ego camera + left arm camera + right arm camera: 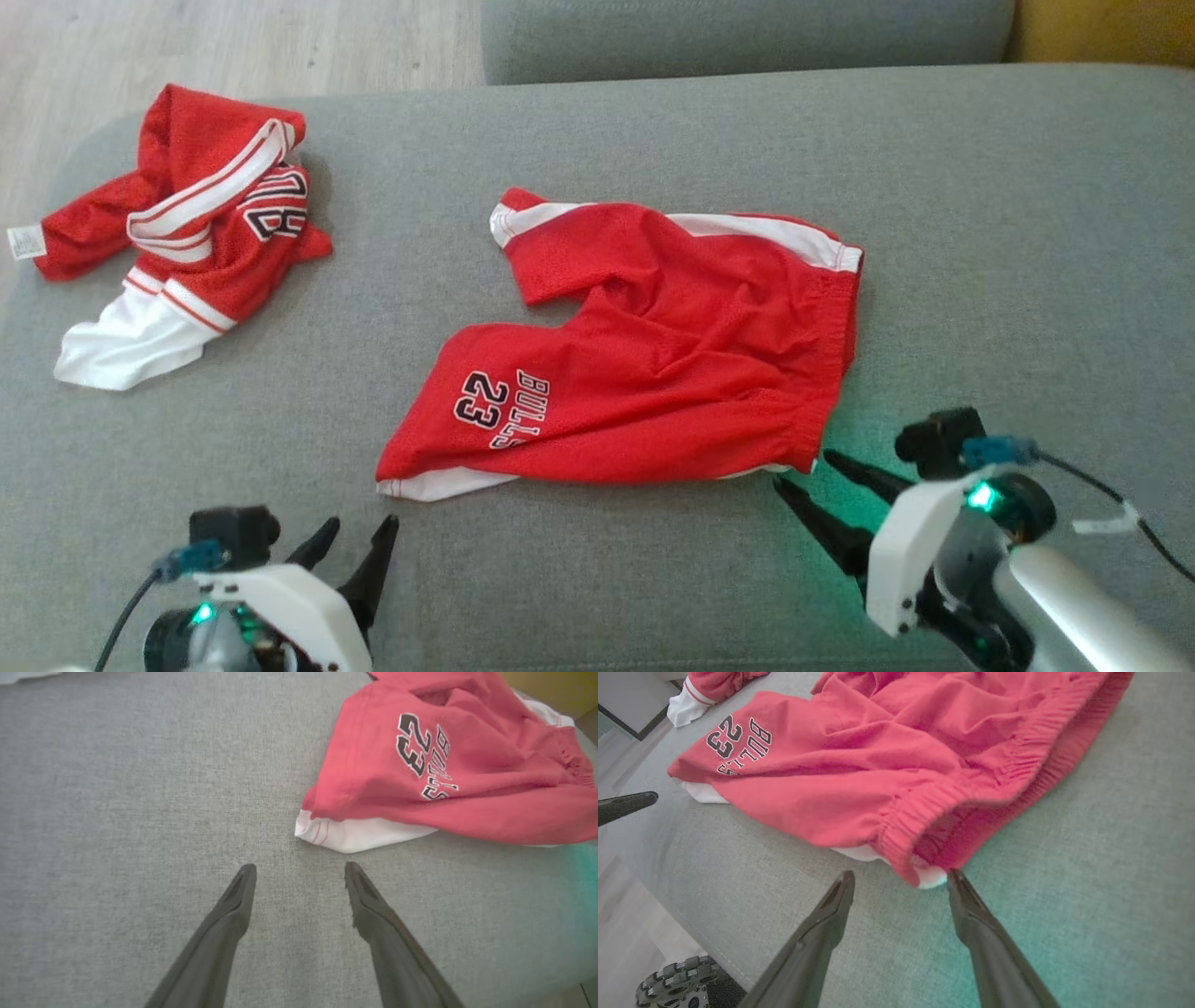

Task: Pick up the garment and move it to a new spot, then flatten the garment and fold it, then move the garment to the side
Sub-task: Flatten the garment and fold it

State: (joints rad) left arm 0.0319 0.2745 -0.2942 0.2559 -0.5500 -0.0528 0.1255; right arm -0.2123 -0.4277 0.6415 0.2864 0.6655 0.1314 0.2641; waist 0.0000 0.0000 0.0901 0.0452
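Note:
The garment (653, 364) is a pair of red basketball shorts with white side stripes and "BULLS 23" print, spread out and creased on the grey cushion. Its white leg hem (355, 833) lies just beyond my left gripper (300, 870), which stands open and empty over bare fabric, seen at the lower left in the head view as my left gripper (359, 530). My right gripper (798, 469) is open at the near waistband corner (920, 868), its fingertips a short way from the elastic, with the corner lying just ahead of the gap in my right gripper (901, 875).
A crumpled red and white jersey (187, 224) lies at the cushion's far left. The grey cushion (980, 233) stretches wide to the right. Its near edge and wooden floor (626, 933) show below, with a robot wheel (677, 980). A grey backrest (747, 37) rises behind.

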